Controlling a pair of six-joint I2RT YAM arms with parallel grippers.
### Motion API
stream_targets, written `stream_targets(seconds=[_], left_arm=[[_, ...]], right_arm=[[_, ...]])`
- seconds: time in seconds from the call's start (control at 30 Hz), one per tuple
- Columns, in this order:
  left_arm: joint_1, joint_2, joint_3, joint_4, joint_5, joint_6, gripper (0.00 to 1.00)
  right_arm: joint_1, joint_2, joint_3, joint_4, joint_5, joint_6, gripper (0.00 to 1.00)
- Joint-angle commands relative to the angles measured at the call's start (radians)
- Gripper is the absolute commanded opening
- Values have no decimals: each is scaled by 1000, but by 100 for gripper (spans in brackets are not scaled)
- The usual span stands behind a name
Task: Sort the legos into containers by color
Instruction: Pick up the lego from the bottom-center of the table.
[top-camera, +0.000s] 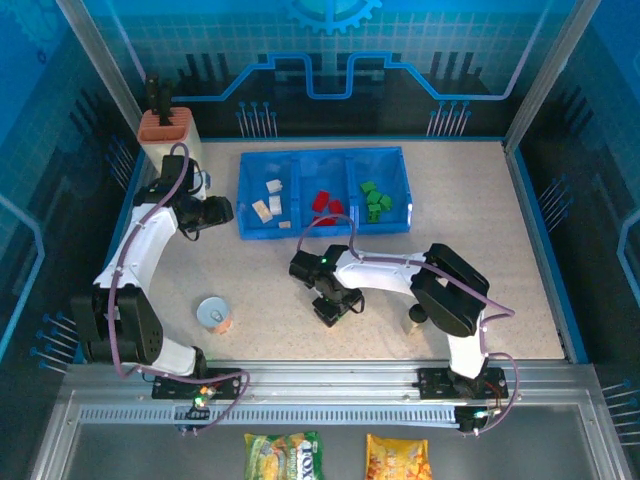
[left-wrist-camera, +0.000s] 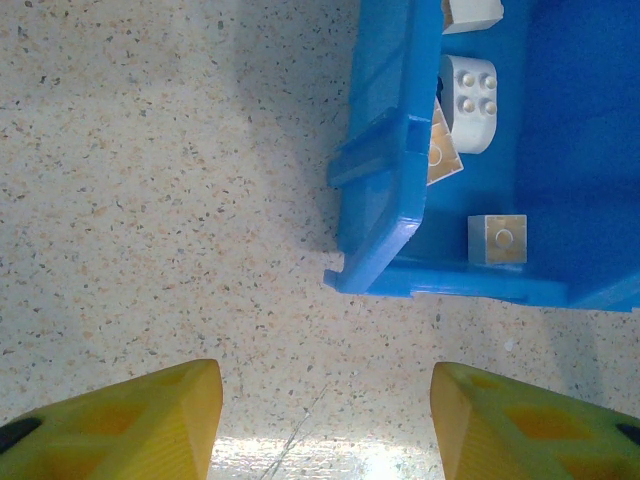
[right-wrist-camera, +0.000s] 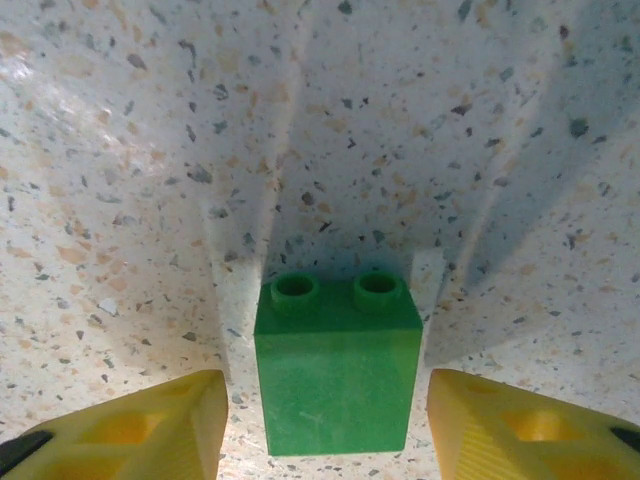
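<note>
Speckled table (top-camera: 500, 250) carries the blue tray (top-camera: 242, 200) at far centre, holding white bricks (top-camera: 268, 200) left, red bricks (top-camera: 322, 202) middle, green bricks (top-camera: 374, 202) right. Left gripper (left-wrist-camera: 325, 400) hangs open and empty at its near-left corner. Right gripper (right-wrist-camera: 327, 390), fingers apart, straddles a green brick (right-wrist-camera: 337, 375) on the table near the tray.

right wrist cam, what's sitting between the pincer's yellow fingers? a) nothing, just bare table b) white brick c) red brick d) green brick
d: a green two-stud brick lies in the gap of the right pincer, with a sliver of table showing on either side of it.
</note>
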Motion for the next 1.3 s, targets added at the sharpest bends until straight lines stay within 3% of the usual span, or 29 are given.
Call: stream_targets(seconds=[0.0,0.87,1.27], left_arm=[[8,-17,-12,6,1,15,58],[8,-20,-12,5,2,15,58],[8,-26,-11,7,5,15,58]], right_arm=[[-2,18,-16,4,-11,10,54],[-4,-4,-18,2,3,47,34],[-41,-58,-6,-10,-22,150,32]])
